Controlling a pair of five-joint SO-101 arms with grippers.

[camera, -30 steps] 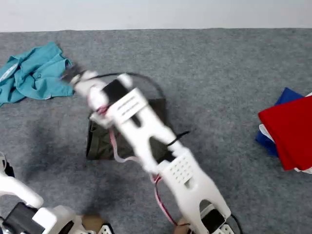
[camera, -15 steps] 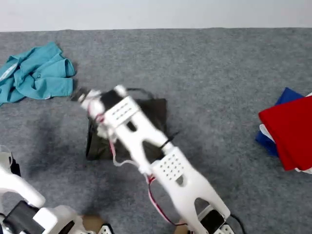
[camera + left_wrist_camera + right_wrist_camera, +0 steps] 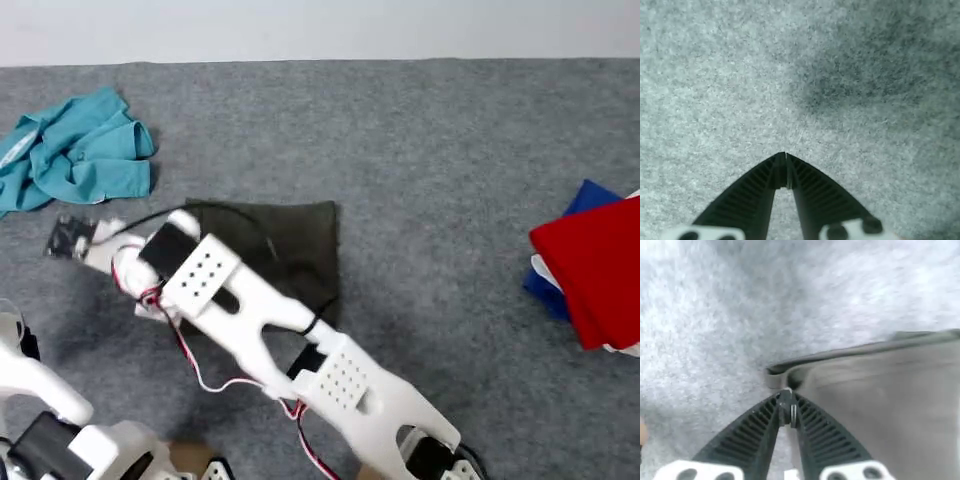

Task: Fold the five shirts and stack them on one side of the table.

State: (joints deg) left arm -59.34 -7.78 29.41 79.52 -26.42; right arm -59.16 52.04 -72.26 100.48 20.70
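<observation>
A dark olive shirt lies flat at the table's middle, its left part under my right arm. In the right wrist view my right gripper is shut and empty above a corner of the dark olive shirt. From above, the right gripper is in the air at the shirt's left side. A crumpled teal shirt lies at the back left. Folded red shirt tops a stack at the right edge, with a blue shirt beneath. My left gripper is shut over bare grey cloth.
The grey table cover spreads wide between the olive shirt and the stack. My left arm rests at the front left corner. The right arm's links cross the front middle.
My right arm swung from near the teal shirt toward the front left and came over the olive shirt's left edge. The left arm kept still.
</observation>
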